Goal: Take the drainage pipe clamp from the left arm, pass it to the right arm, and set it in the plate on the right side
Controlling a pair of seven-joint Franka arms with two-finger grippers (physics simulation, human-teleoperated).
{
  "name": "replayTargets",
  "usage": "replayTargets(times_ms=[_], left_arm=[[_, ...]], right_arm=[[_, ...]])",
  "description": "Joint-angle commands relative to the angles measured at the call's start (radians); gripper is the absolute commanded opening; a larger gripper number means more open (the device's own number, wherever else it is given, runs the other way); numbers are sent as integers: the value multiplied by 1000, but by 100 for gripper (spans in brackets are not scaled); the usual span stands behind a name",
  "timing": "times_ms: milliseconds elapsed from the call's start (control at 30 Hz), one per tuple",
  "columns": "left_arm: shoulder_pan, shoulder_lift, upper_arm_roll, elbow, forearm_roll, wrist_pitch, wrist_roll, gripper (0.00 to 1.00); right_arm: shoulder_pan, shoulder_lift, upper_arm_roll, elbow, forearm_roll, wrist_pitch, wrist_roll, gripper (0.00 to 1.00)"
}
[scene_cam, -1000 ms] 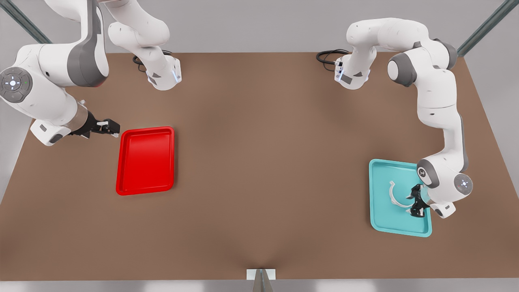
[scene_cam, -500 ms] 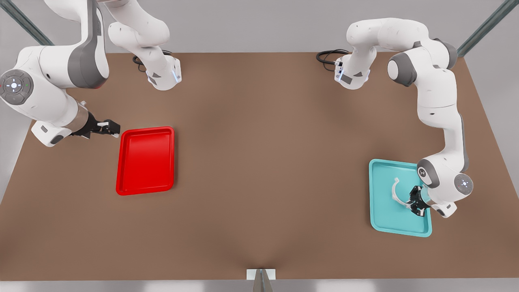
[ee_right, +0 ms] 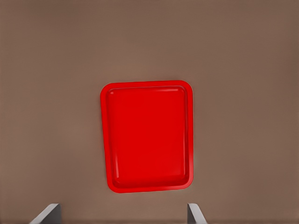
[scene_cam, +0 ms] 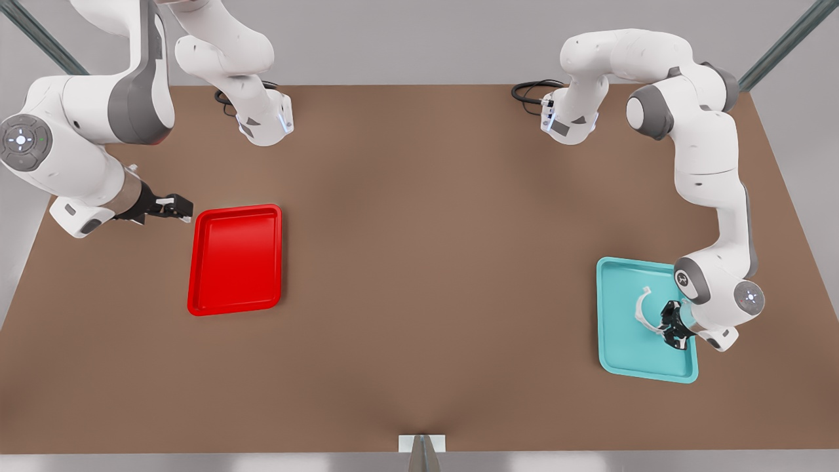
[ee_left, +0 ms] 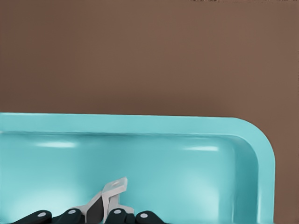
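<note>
Gripping drainage pipe clamp (scene_cam: pixel 645 309) by one end, left end effector (scene_cam: pixel 670 324), over teal tray (scene_cam: pixel 616 354)

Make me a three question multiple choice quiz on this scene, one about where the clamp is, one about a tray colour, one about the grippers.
1. Where is the drainage pipe clamp?
A. on the bare table
B. over the teal tray
C. in the red plate

2. What colour is the tray nearest the right gripper?
A. red
B. teal
C. white

3. What is the left gripper doing?
A. hanging open over bare table
B. resting in the red plate
C. gripping the clamp

Answers: 1 B, the white half-ring shows against teal. 2 A, the right wrist view looks down on the red plate. 3 C, the left wrist view shows the fingers closed on a clamp tab.
</note>
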Motion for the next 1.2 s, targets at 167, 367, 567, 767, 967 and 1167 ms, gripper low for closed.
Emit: replayTargets(times_ms=[167,367,567,767,967,1167], left_arm=[[1,-19,0,-3,-6,-5,-56,21],[-41,-93,0,-6,-1,-134,-49,21],[-140,-142,1,-1,6,-226,-75,21],[-197,-160,0,0,-1,-249,-187,21],[-228,-136,-43,77,-3,-342,-348,21],[-232,-111,-115,169,-3,-413,-507,21]], right_arm=[[-1,0,-4,-5,2,0,-22,100],[44,97,5,44,3,18,-22,100],[127,197,5,110,6,20,-14,100],[206,310,5,199,51,84,-2,100],[259,405,5,217,178,282,1,100],[277,439,5,248,193,331,-7,100]])
